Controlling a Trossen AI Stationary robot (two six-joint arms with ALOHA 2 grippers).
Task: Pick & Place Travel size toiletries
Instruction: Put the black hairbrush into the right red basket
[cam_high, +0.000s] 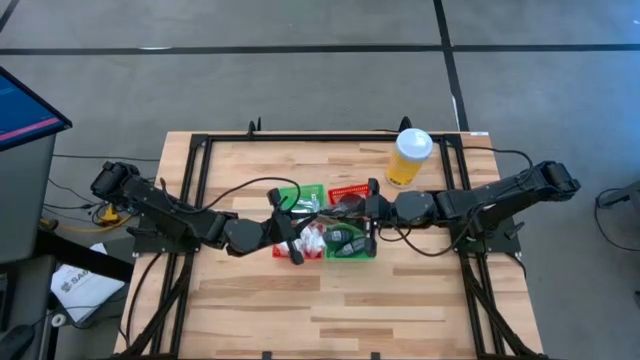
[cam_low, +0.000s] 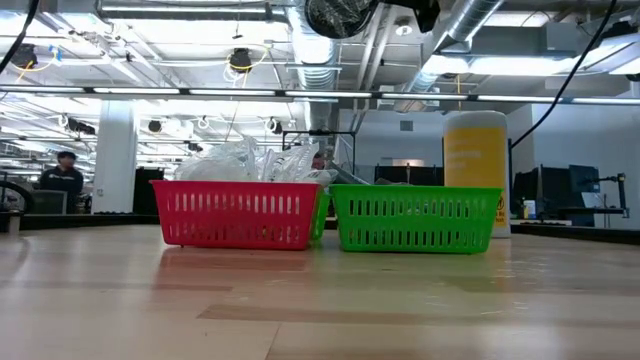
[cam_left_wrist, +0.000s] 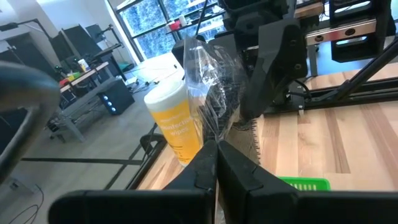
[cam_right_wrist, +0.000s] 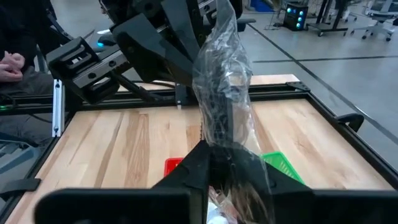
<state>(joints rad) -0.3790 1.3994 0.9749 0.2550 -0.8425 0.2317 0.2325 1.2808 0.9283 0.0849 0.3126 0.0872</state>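
Clear-wrapped dark disc (cam_right_wrist: 221, 93) upright; others (cam_high: 312, 238) in baskets.

The table (cam_high: 400, 300) is showing pale, smooth, slightly shiny wooden planks with visible grain. The red basket (cam_low: 235, 215) and green basket (cam_low: 415, 220) are looking like glossy slotted plastic, while crinkled clear plastic wrap (cam_right_wrist: 221, 74) is glinting.

Grey concrete floor (cam_high: 300, 25); exposed ceiling ducts (cam_low: 330, 40); desks beyond.
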